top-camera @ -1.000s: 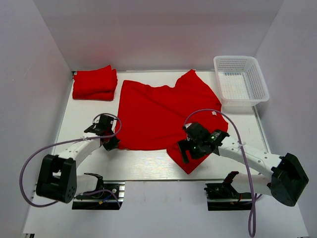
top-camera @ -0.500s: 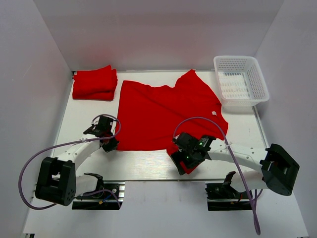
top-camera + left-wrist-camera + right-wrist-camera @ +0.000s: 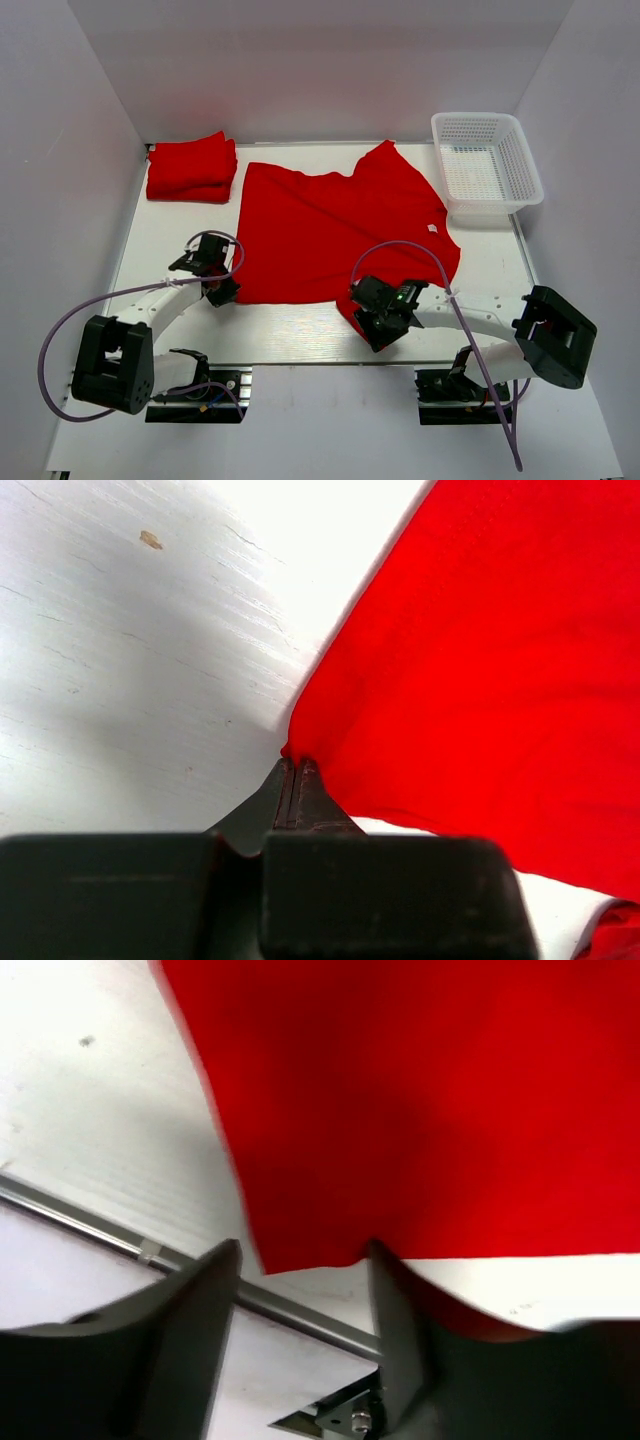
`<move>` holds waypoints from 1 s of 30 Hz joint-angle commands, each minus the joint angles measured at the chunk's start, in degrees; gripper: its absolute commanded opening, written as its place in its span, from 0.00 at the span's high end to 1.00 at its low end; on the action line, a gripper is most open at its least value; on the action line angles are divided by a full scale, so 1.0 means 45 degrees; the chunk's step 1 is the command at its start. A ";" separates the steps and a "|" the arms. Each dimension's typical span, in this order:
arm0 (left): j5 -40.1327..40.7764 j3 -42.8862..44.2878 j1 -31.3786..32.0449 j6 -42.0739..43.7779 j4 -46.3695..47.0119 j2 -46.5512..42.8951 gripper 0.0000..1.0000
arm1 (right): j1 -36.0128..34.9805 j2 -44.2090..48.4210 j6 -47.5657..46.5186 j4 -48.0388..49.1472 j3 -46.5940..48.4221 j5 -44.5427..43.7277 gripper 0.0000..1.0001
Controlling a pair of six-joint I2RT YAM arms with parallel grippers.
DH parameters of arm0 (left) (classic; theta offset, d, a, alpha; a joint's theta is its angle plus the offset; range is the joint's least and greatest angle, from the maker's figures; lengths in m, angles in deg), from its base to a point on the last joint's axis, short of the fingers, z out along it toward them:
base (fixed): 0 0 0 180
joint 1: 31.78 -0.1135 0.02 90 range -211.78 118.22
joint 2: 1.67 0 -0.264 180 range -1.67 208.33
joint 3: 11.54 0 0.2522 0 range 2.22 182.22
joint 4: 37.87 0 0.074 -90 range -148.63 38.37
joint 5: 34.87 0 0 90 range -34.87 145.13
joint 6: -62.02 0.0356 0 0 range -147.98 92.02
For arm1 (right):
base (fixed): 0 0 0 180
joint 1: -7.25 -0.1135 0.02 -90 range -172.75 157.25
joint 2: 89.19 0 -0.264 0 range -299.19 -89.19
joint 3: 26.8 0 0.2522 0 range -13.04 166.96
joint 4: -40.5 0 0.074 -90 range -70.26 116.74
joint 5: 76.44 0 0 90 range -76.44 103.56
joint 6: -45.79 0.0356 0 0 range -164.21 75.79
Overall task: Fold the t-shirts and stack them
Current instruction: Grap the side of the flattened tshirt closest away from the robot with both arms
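One red t-shirt [image 3: 330, 225] lies spread flat across the middle of the table. A folded red t-shirt stack [image 3: 190, 168] sits at the back left. My left gripper [image 3: 222, 290] is shut on the spread shirt's near-left corner; in the left wrist view its tips [image 3: 297, 765] pinch the cloth [image 3: 480, 680] at the hem. My right gripper [image 3: 380, 335] is low at the shirt's near-right corner. In the right wrist view its jaws [image 3: 303, 1250] stand apart, with the cloth's [image 3: 420, 1100] pointed corner just between them, touching the right finger.
A white mesh basket [image 3: 476, 117] stands at the back right, beside the shirt's sleeve. A metal rail [image 3: 300, 1310] runs along the table's near edge just below my right gripper. White walls close in the left, back and right sides.
My right gripper has moved toward the near edge and down to the shirt's near-right corner, and its jaws have narrowed. The left gripper has stayed put, shut on its corner.
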 commanded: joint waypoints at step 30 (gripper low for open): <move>0.0748 0.0906 -0.0182 -0.0452 -0.3440 -0.2170 1.00 | -0.0231 0.4249 0.1810 -0.6299 0.1091 0.2624 1.00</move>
